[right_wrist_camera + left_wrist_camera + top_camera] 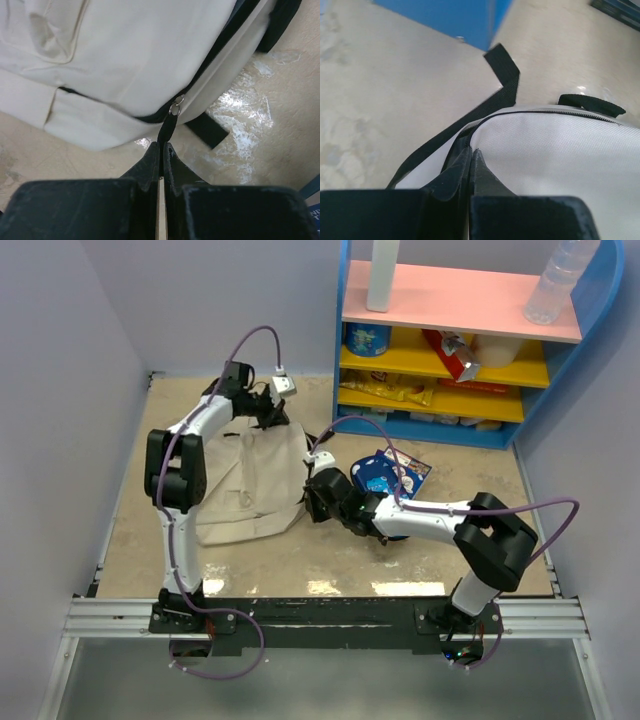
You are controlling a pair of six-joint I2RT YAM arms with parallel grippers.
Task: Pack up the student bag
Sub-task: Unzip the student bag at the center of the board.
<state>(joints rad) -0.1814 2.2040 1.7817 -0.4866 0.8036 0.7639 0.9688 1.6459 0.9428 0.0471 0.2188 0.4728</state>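
Right gripper [161,149] pinches only the zipper pull [168,126] tip, left gripper [471,156] clamps the student bag [555,150] seam; pull may slip free if fabric bunches.

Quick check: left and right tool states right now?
Left tool: closed, pinching the student bag at its edge.
Right tool: closed on the bag's zipper pull.

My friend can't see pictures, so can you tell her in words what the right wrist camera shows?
The right gripper is shut on the black zipper pull of the cream student bag, which lies on a beige tabletop. A black strap pokes out beneath the bag.
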